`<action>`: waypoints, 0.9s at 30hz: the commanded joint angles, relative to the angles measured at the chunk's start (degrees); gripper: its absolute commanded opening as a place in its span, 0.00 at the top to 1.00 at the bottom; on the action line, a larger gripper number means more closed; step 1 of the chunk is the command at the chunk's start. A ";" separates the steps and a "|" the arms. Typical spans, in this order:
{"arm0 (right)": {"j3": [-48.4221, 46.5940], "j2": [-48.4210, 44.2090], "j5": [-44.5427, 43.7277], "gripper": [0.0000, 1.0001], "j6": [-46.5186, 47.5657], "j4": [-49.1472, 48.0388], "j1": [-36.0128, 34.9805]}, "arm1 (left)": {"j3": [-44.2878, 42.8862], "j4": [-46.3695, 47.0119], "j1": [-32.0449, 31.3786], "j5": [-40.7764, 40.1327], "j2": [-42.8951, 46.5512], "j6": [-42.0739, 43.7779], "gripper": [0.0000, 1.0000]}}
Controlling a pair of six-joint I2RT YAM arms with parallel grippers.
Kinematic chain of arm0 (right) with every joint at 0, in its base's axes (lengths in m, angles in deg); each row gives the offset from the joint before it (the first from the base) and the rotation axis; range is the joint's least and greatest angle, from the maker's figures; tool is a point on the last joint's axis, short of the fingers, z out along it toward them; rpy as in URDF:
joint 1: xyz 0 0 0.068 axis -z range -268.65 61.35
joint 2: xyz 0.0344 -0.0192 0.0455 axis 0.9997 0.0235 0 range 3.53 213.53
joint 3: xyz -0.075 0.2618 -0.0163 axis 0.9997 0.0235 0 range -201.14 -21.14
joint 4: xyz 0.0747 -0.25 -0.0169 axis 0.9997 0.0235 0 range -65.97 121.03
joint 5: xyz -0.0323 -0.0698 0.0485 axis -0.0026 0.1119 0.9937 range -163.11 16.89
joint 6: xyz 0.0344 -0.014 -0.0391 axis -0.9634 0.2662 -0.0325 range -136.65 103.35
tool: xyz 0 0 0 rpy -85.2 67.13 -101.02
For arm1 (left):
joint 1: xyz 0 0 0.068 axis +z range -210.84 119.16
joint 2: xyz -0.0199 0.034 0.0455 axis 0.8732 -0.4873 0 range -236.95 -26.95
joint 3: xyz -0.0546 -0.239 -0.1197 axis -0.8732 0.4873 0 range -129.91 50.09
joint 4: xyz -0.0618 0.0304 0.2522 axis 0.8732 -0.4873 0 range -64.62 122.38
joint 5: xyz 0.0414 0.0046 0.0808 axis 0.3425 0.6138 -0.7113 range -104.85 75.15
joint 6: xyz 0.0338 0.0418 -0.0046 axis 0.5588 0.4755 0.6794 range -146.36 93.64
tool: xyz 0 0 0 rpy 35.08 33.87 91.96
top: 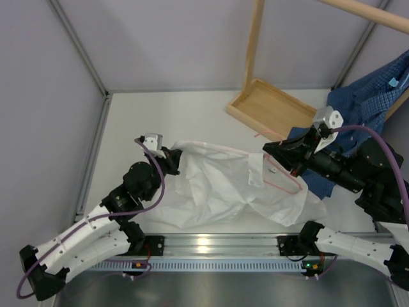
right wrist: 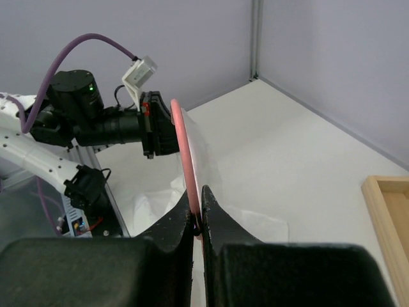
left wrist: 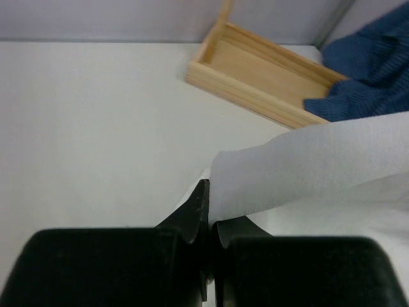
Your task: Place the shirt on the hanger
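The white shirt (top: 223,188) hangs between my grippers over the table's middle. The pink wire hanger (top: 298,187) runs partly inside it, one arm under the fabric along the shirt's far edge, its hook and right end bare. My left gripper (top: 174,160) is shut on the shirt's left edge; in the left wrist view the fingers (left wrist: 199,211) pinch the white fabric (left wrist: 307,160). My right gripper (top: 271,155) is shut on the hanger at the shirt's right side. In the right wrist view its jaws (right wrist: 197,204) clamp the pink wire (right wrist: 181,137), with thin fabric (right wrist: 208,160) draped over it.
A light wooden rack stands at the back right, with a tray base (top: 268,105) and an upright post (top: 254,45). A blue checked shirt (top: 364,102) hangs and spills onto the table behind my right arm. Grey walls enclose the table.
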 commanded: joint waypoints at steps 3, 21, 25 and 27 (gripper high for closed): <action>0.58 -3.40 -12.30 1.00 1.52 -0.98 -0.18 | -3.58 -4.17 1.65 -24.47 -1.31 -8.77 1.00; -2.31 1.16 -12.15 1.00 2.40 -1.60 -0.18 | -7.36 -7.53 6.31 -14.65 -2.38 -10.81 0.80; -2.49 1.25 -14.08 1.00 2.40 -1.60 -0.18 | -12.18 -13.23 6.31 -13.69 1.66 -8.63 0.02; -1.97 0.72 -16.28 1.00 1.79 -1.25 -0.18 | -16.65 -15.86 6.31 -6.18 2.81 -7.21 0.02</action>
